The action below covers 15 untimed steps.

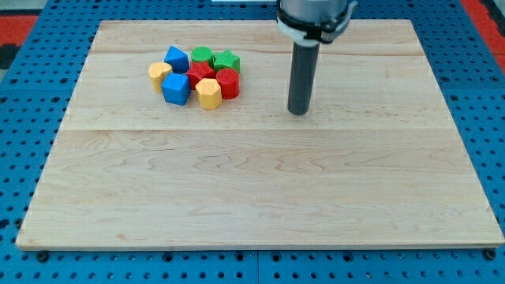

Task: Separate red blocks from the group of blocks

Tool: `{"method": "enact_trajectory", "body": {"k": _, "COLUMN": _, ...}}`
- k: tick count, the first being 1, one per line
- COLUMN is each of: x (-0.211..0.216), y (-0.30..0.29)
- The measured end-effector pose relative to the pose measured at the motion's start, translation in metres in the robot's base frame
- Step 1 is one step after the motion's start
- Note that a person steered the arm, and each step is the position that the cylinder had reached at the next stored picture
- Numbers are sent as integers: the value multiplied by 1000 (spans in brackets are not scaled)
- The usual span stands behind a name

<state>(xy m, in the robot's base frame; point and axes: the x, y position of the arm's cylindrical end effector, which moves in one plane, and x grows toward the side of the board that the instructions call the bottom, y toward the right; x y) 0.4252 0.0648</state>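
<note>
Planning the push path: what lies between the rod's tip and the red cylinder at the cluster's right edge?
Nothing: in the camera view only bare wooden board separates my tip from the red cylinder, the cluster's rightmost block.

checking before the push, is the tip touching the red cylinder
Apart. The camera view shows bare wood between my tip and the red cylinder, which sits to the view's left.

We see eight blocks huddled on the far left part of the wooden board [260, 205]. The far row, from left to right, holds the blue block [176, 57], green cylinder [203, 55] and green star [226, 61]. Nearer lie the yellow block [159, 72], red star [200, 73] and red cylinder [227, 82], and nearest the blue cube [176, 88] and yellow hexagon [208, 93]. Our tip [298, 112] stands apart, right of the group.
</note>
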Motion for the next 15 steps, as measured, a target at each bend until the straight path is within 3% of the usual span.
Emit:
{"method": "enact_trajectory", "body": {"k": 1, "x": 38, "y": -38}}
{"method": "enact_trajectory", "body": {"k": 4, "x": 41, "y": -212}}
{"method": "enact_trajectory", "body": {"k": 7, "x": 35, "y": -213}}
{"method": "enact_trajectory", "body": {"k": 11, "x": -68, "y": -231}}
{"method": "enact_trajectory", "body": {"k": 12, "x": -73, "y": -231}}
{"method": "enact_trajectory", "body": {"k": 15, "x": -73, "y": -124}}
